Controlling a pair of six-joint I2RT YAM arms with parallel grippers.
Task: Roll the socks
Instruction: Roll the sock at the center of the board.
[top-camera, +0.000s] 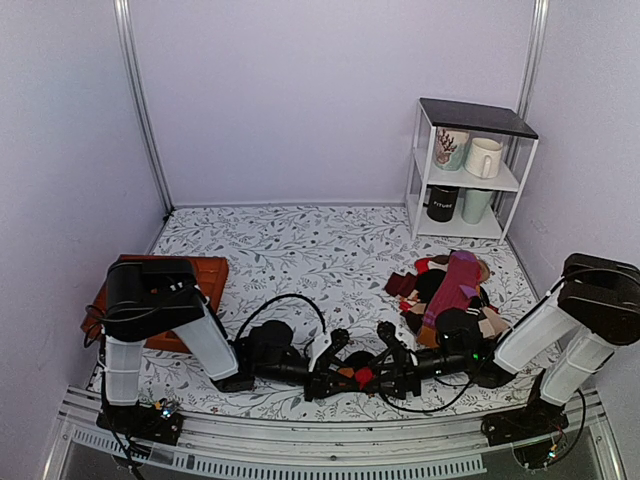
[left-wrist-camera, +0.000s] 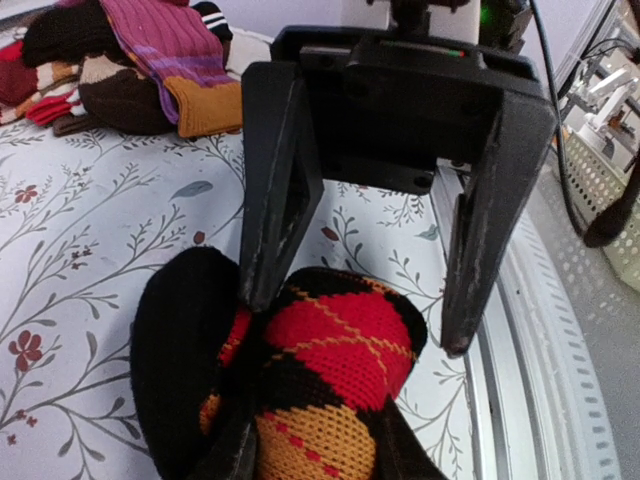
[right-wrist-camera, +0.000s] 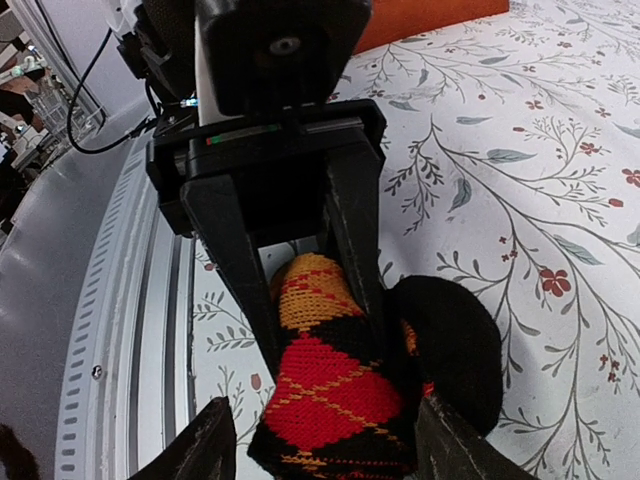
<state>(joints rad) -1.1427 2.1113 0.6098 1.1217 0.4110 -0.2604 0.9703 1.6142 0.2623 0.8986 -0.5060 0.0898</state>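
socks (right-wrist-camera: 330, 380) clamped in left jaws, right jaws spread astride

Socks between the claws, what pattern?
The socks are black argyle, red and orange diamonds; left wrist view.

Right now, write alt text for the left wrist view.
Black socks with red and orange argyle diamonds, rolled into a bundle, fill the foreground on a floral tablecloth; the right gripper faces the camera, jaws open astride them. Other socks lie heaped at upper left.
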